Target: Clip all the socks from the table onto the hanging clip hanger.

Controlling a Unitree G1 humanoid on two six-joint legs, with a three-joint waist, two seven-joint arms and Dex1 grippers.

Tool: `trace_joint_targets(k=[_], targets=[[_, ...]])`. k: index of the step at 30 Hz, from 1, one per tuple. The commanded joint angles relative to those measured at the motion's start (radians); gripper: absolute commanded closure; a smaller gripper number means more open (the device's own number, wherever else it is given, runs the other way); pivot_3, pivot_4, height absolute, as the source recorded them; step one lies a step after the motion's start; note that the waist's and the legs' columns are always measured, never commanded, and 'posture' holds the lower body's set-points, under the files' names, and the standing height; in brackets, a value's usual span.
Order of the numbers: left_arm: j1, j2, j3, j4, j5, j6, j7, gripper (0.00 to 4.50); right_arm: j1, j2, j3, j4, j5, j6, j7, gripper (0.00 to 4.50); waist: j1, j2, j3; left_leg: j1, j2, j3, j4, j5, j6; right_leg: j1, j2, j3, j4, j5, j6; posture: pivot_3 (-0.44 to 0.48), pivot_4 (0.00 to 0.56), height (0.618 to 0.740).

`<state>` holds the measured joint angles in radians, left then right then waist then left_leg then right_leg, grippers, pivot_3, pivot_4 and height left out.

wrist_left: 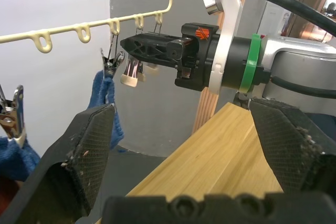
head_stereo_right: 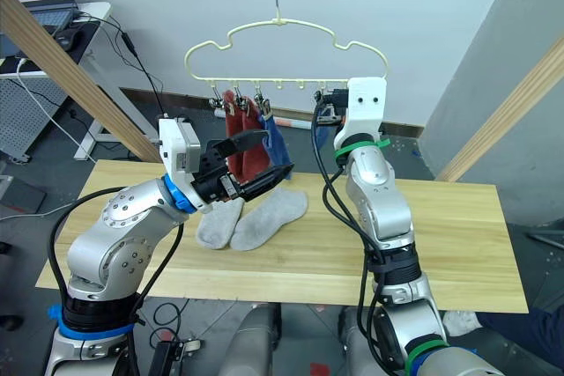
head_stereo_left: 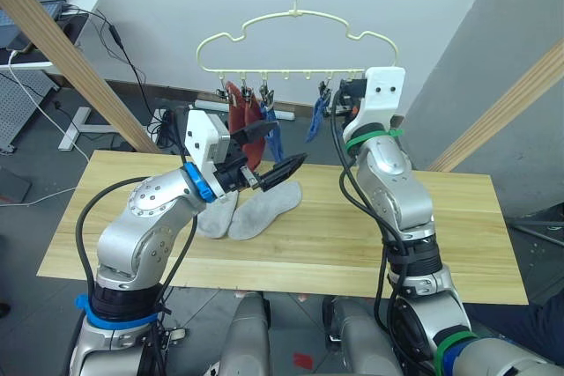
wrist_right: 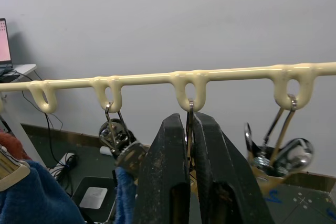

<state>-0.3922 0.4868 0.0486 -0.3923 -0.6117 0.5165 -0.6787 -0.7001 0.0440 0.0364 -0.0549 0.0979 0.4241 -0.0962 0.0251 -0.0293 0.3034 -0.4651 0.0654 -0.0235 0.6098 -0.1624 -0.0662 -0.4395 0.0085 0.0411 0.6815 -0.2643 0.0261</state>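
Left eye view: two grey socks (head_stereo_left: pixel 251 211) are still being left on the counter (head_stereo_left: pixel 458 235) while a clip (wrist_right: pixel 190 129) is being pinched by the right hand (wrist_right: pixel 190 182), the left hand (head_stereo_left: pixel 269 154) being held open.

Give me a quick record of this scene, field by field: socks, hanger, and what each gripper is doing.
socks on table: two grey socks, side by side on the table
socks hung: red socks and blue socks on the clip hanger
left gripper: open, empty, above the grey socks
right gripper: shut on a clip
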Motion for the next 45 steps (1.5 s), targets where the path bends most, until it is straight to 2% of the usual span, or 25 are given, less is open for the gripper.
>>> trace_joint_targets(k=[1, 4, 9, 12, 16, 23, 30, 33, 37, 41, 45], targets=[[-0.004, 0.002, 0.013, -0.047, -0.008, -0.017, -0.001, 0.0, -0.023, 0.005, -0.008, -0.029, -0.009, -0.02, 0.002, 4.48, 0.0, 0.0, 0.0, 0.0, 0.0, 0.0, 0.0, 0.0, 0.0, 0.0, 0.0, 0.0, 0.0, 0.0, 0.0, 0.171, 0.291, 0.74], [0.004, 0.011, -0.007, -0.037, 0.026, -0.02, 0.003, 0.0, -0.018, -0.006, -0.017, -0.041, 0.0, 0.003, 0.015, 4.48, 0.0, 0.0, 0.0, 0.0, 0.0, 0.0, 0.0, 0.0, 0.0, 0.0, 0.0, 0.0, 0.0, 0.0, 0.0, 0.168, 0.289, 0.74], [0.067, 0.051, -0.126, 0.054, 0.208, -0.069, 0.006, 0.0, -0.009, -0.06, -0.055, -0.096, 0.105, 0.161, 0.123, 4.48, 0.0, 0.0, 0.0, 0.001, 0.0, 0.0, 0.0, 0.0, 0.0, 0.001, 0.0, 0.001, 0.0, 0.0, 0.0, 0.151, 0.291, 0.74], [0.042, 0.002, -0.229, 0.266, 0.355, -0.089, 0.075, 0.0, 0.022, -0.107, -0.118, -0.166, 0.205, 0.322, 0.175, 4.48, 0.008, 0.0, 0.0, 0.002, 0.0, 0.0, 0.0, 0.0, 0.0, 0.002, 0.0, 0.0, 0.001, 0.0, 0.0, 0.137, 0.294, 0.74], [-0.044, -0.042, -0.285, 0.472, 0.487, -0.148, 0.124, 0.0, 0.049, -0.147, -0.145, -0.217, 0.236, 0.413, 0.179, 4.48, 0.01, 0.0, 0.0, 0.003, -0.001, 0.0, 0.001, 0.0, 0.0, 0.003, 0.0, 0.0, 0.001, -0.001, 0.002, 0.109, 0.304, 0.74], [-0.133, -0.1, -0.349, 0.744, 0.598, -0.2, 0.085, 0.0, 0.063, -0.144, -0.154, -0.262, 0.241, 0.459, 0.143, 4.48, 0.005, 0.0, 0.0, 0.003, -0.001, 0.0, 0.002, 0.0, 0.001, 0.004, 0.0, 0.0, 0.0, 0.0, 0.002, 0.088, 0.317, 0.74], [-0.124, -0.09, -0.409, 0.815, 0.657, -0.18, -0.018, 0.0, 0.06, -0.14, -0.158, -0.272, 0.24, 0.48, 0.129, 4.48, 0.002, 0.0, 0.0, 0.004, -0.001, -0.001, 0.002, 0.0, 0.001, 0.006, 0.0, 0.0, 0.001, 0.0, 0.002, 0.081, 0.325, 0.74], [-0.111, -0.066, -0.442, 0.827, 0.711, -0.247, -0.036, 0.58, 0.061, -0.148, -0.163, -0.271, 0.237, 0.484, 0.129, 4.5, 0.001, 0.0, 0.0, 0.01, -0.001, 0.0, 0.002, 0.0, 0.001, 0.012, -0.001, 0.0, 0.0, -0.002, 0.005, 0.079, 0.328, 0.74], [-0.092, -0.059, -0.446, 0.819, 0.738, -0.285, -0.056, 1.68, 0.066, -0.156, -0.167, -0.276, 0.238, 0.492, 0.126, 4.5, 0.001, 0.0, 0.0, 0.015, -0.001, 0.0, 0.001, 0.0, 0.001, 0.017, -0.001, 0.0, -0.001, -0.002, 0.005, 0.075, 0.329, 0.74], [-0.072, -0.075, -0.428, 0.794, 0.73, -0.288, -0.06, 2.82, 0.067, -0.165, -0.177, -0.275, 0.242, 0.502, 0.127, 4.5, 0.001, 0.0, 0.0, 0.015, -0.001, -0.001, 0.001, 0.0, 0.001, 0.017, -0.001, 0.0, -0.001, -0.002, 0.005, 0.078, 0.33, 0.74], [-0.054, -0.125, -0.376, 0.74, 0.668, -0.244, -0.066, 3.96, 0.05, -0.152, -0.229, -0.256, 0.269, 0.524, 0.111, 4.5, 0.003, 0.0, 0.0, 0.014, -0.002, -0.001, 0.001, 0.0, 0.001, 0.018, -0.002, 0.0, -0.001, -0.002, 0.005, 0.08, 0.33, 0.74]])
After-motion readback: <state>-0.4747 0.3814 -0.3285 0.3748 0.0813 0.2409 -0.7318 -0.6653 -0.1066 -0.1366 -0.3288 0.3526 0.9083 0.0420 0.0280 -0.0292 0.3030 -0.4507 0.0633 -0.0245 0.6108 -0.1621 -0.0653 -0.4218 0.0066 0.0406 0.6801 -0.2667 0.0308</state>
